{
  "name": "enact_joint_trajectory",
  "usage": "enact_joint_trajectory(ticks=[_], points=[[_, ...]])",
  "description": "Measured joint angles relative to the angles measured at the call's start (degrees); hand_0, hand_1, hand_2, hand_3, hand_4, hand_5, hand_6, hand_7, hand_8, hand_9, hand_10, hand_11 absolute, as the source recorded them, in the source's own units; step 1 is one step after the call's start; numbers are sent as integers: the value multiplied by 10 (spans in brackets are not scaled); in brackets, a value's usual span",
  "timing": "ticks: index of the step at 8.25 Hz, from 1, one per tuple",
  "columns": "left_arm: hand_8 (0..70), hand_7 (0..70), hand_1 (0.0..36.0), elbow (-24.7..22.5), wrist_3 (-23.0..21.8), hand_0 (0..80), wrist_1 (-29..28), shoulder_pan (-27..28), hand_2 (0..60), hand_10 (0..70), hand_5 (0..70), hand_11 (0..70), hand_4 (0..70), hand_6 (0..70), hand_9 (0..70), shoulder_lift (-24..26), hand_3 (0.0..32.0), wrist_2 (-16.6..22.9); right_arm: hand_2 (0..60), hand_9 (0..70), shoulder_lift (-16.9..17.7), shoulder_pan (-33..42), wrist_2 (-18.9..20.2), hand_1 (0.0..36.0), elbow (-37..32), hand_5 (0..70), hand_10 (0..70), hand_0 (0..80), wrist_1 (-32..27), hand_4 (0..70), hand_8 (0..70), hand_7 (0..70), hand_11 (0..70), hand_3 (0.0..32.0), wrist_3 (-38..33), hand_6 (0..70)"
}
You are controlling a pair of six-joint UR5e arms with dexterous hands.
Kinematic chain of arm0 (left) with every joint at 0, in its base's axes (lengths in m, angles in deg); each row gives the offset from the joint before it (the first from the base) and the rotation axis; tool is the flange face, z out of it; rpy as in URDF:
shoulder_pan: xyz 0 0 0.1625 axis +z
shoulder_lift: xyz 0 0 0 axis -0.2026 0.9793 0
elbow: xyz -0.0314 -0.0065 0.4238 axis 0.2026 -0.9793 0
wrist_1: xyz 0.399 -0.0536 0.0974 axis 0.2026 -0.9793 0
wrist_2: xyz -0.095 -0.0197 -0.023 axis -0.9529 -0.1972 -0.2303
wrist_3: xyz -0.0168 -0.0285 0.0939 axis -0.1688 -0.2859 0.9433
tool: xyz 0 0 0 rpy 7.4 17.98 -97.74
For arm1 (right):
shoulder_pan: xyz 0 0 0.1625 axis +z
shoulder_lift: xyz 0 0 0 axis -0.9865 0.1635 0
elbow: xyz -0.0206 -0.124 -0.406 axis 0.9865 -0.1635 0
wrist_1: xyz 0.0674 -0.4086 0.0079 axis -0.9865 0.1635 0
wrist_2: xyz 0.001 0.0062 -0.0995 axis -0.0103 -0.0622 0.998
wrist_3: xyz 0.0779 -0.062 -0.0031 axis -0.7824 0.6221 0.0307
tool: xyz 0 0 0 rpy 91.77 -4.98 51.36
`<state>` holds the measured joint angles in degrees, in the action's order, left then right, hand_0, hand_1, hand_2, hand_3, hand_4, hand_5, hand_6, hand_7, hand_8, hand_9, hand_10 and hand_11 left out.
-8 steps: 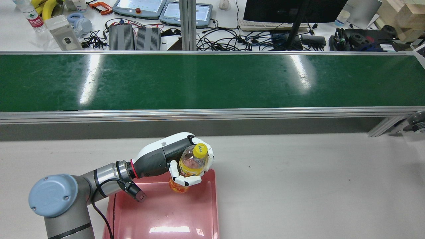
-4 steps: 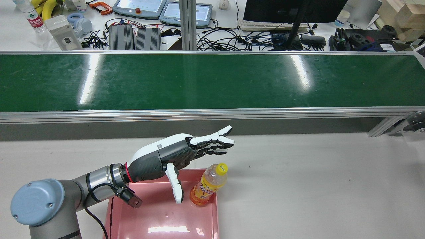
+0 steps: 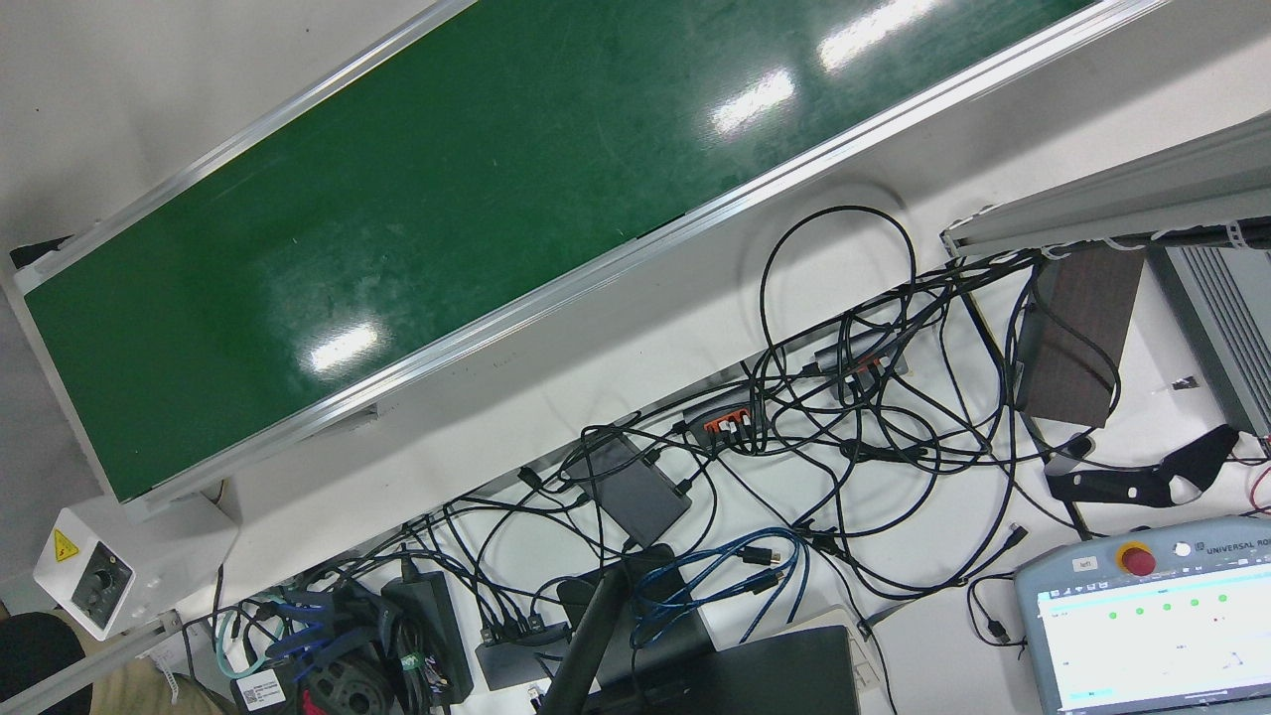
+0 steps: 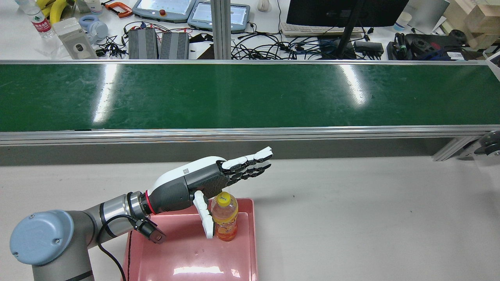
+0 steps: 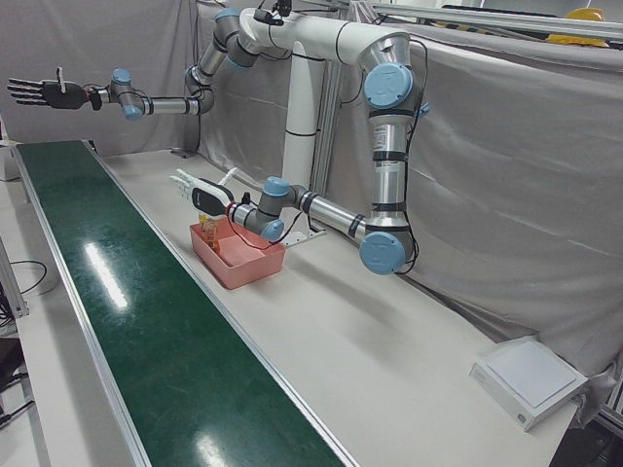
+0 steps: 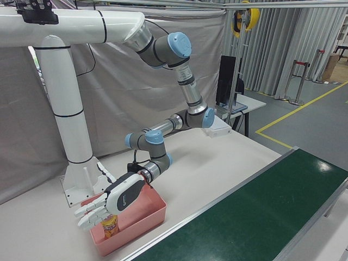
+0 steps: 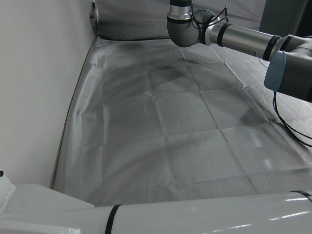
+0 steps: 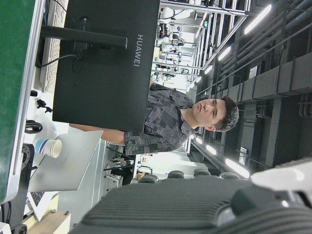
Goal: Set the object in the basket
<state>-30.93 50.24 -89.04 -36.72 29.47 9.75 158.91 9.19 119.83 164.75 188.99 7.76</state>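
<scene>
Find left hand (image 4: 203, 179) unclamped since a second ago, fingers apart, hovering above bottle (image 4: 224, 218). Find bottle, tilted half-second ago, upright inside basket (image 4: 252, 249), 1 o'clock corner in rear view. Judge placement done. Note right hand (image 5: 37, 92) raised, splayed, empty.

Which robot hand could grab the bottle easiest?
The left hand: it hovers open right above the bottle standing in the pink basket. The right hand is raised high, far off.
</scene>
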Motion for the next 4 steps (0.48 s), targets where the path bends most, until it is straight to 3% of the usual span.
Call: enact_joint_trajectory(ticks=[4], points=[[72, 12, 67, -10, -11, 479, 2, -5, 0, 51, 102, 82, 139, 0, 88, 0, 0, 1, 0, 0, 0, 0, 0, 0, 0, 0, 0, 0, 0, 0, 0, 0, 0, 0, 0, 0]])
